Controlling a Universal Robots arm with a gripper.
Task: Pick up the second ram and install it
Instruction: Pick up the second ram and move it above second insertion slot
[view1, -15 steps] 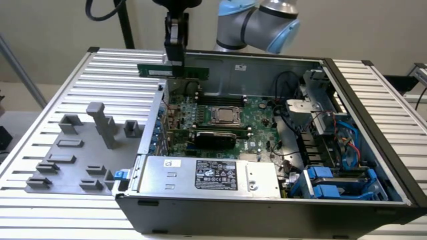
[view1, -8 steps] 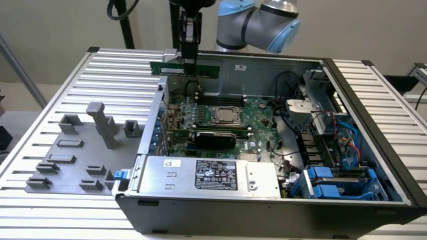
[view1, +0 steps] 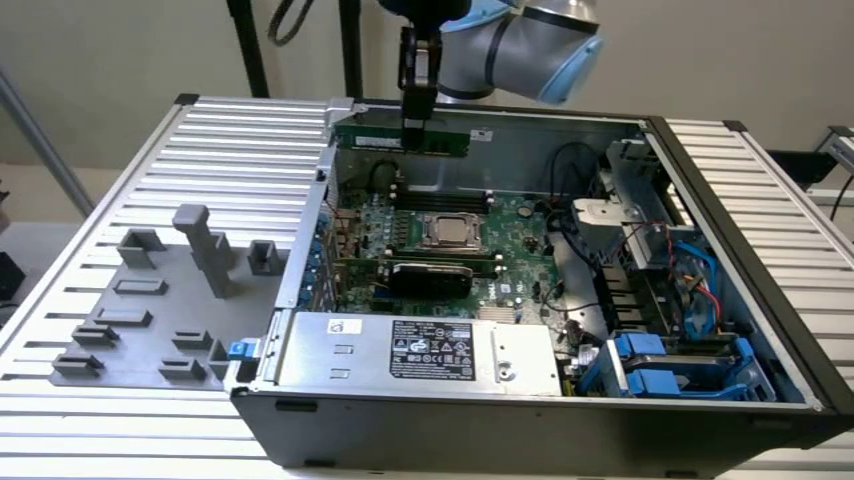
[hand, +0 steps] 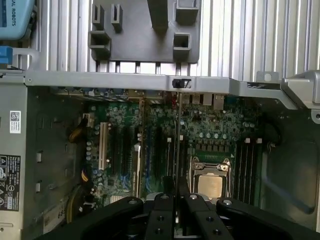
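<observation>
Green ram (view1: 374, 138) sits pinched between the fingers of the gripper (view1: 415, 125), level above the inside of the case (view1: 534, 430). Its motherboard (view1: 514, 225) lies below.

Open dark-grey metal PC case (view1: 534, 425) sitting on a ribbed aluminium table (view1: 240, 130), green motherboard (view1: 518, 238) and silver labelled power supply (view1: 334, 350) inside, grey plastic fixture plate (view1: 147, 322) just beside it.

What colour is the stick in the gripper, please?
The second ram is green, clearest in the exterior view.
</observation>
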